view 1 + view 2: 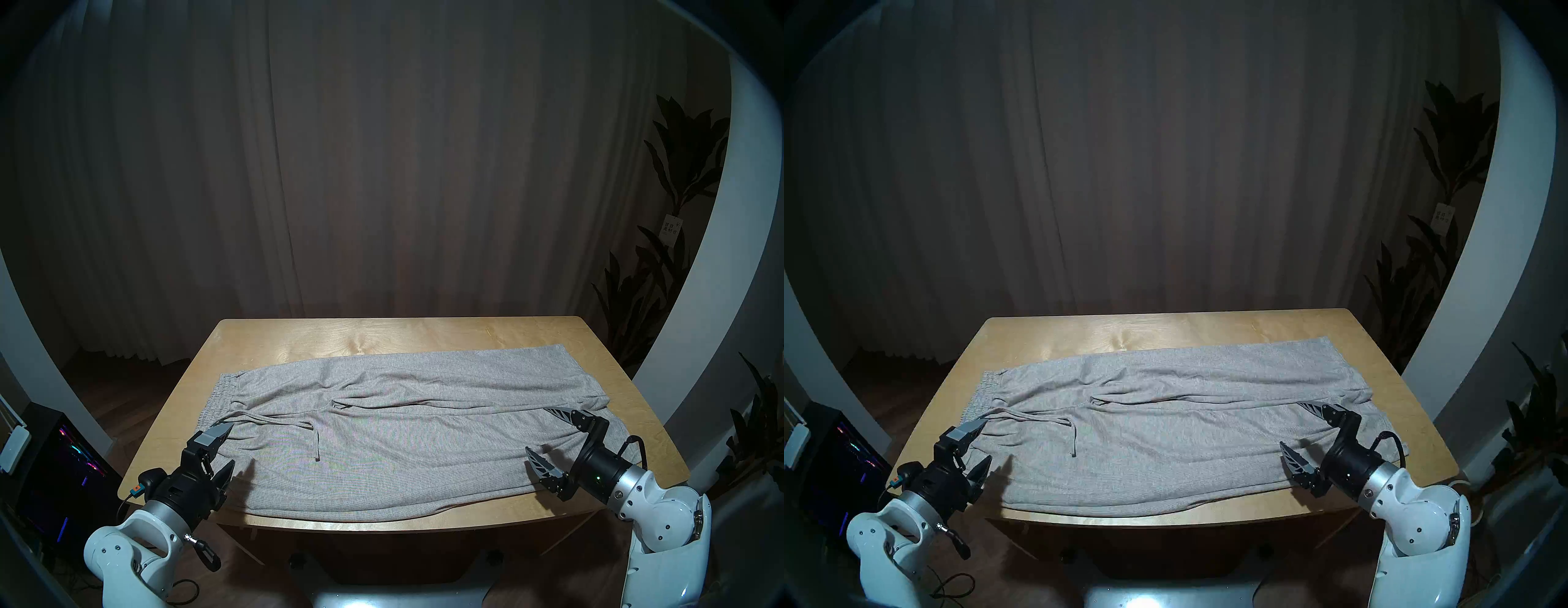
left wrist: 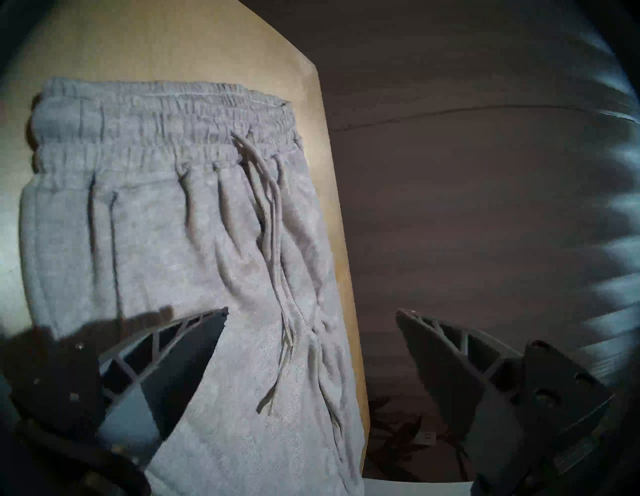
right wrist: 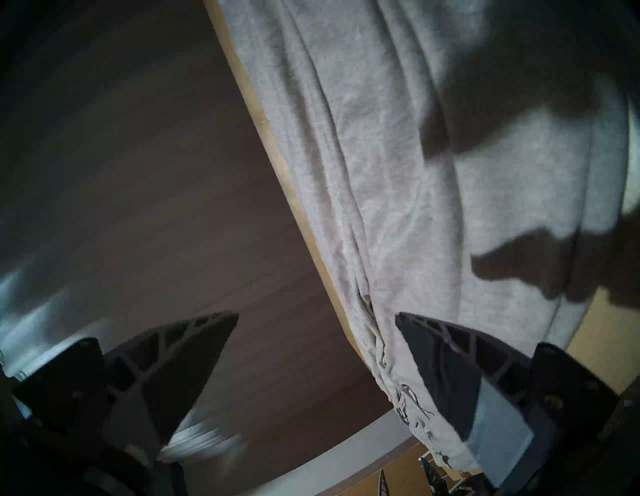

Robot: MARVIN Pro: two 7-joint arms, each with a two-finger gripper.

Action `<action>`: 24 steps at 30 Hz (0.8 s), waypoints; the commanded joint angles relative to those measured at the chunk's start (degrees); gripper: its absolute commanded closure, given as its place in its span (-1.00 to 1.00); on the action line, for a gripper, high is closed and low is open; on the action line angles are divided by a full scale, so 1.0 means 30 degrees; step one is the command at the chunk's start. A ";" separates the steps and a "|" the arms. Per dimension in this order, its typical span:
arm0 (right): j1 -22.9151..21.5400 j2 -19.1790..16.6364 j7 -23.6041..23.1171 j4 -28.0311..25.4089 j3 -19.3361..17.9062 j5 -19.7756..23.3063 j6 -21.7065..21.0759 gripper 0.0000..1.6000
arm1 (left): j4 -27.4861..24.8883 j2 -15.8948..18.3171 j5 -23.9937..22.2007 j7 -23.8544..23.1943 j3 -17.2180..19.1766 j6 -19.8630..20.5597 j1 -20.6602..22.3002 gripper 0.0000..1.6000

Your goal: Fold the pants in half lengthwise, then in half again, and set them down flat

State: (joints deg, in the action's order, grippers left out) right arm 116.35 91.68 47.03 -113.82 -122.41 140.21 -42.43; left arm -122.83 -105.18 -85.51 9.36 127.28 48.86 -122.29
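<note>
The light grey pants (image 1: 382, 429) (image 1: 1166, 424) lie spread flat across the wooden table (image 1: 382, 339). Their gathered waistband (image 1: 216, 395) (image 2: 156, 114) is at the left, and both legs run side by side to the right. The drawstring (image 1: 314, 437) trails over the front. My left gripper (image 1: 231, 443) (image 1: 987, 439) (image 2: 311, 310) is open just above the near waistband corner, holding nothing. My right gripper (image 1: 536, 429) (image 1: 1289, 423) (image 3: 317, 313) is open over the near leg's hem (image 3: 398, 398), also holding nothing.
The pants' near edge runs close to the table's front edge (image 1: 403, 524). A curtain hangs behind the table. Tall plants (image 1: 679, 178) stand at the right. A dark computer case with coloured lights (image 1: 72, 458) sits on the floor at the left.
</note>
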 commanded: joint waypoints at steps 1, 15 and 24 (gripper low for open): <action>0.0009 -0.1058 0.0276 0.0867 -0.0713 0.1376 -0.0556 -1.00 | -0.1743 -0.0731 -0.1242 0.1848 -0.0310 -0.0746 -0.0968 -1.00; -0.0584 -0.1846 0.1411 0.1206 -0.1422 0.3708 -0.0105 -1.00 | -0.2795 -0.0905 -0.1843 0.4693 -0.2169 -0.1992 -0.1858 -1.00; 0.0700 -0.2099 0.3224 -0.0582 -0.1992 0.5337 0.1179 -1.00 | -0.3607 -0.1523 -0.2564 0.6156 -0.1553 -0.1748 -0.2896 -1.00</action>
State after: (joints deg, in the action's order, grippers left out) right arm 115.67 86.26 54.22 -110.62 -127.18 152.62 -41.22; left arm -130.98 -108.75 -91.53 26.75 121.23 42.98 -128.46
